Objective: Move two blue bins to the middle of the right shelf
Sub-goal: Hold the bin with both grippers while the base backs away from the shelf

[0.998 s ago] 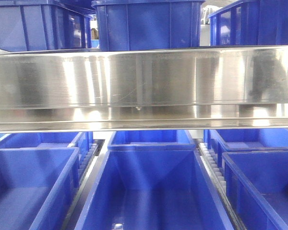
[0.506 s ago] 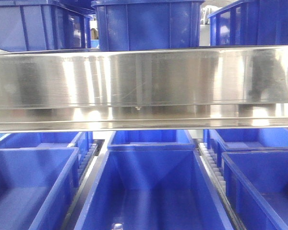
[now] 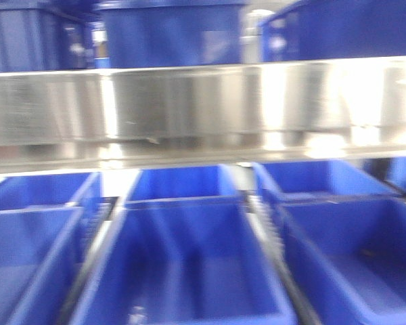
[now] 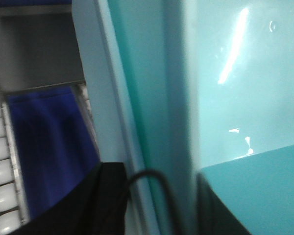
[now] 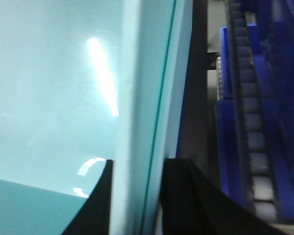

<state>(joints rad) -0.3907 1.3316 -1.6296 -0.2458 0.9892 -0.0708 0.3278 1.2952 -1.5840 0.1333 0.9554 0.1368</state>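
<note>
Clamps left tool (image 4: 157, 203) shut across the wall of pale blue bin (image 4: 235, 98), one black finger each side. Clamps right tool (image 5: 137, 196) the same way. Holds the bin just beside the royal-blue crates (image 4: 49, 142), by their rollers (image 4: 0, 156). Shows, blurred in front view, a steel beam (image 3: 203, 108) between rows of those crates.

Steel shelf (image 3: 203, 108): royal-blue crates (image 3: 172, 34) on top; lower crates (image 3: 183, 271) on roller lanes (image 3: 262, 227) beneath.

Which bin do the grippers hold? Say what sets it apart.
The pale sky-blue bin: the left gripper and right gripper each clamp its wall. The crates are royal blue and ungripped.
</note>
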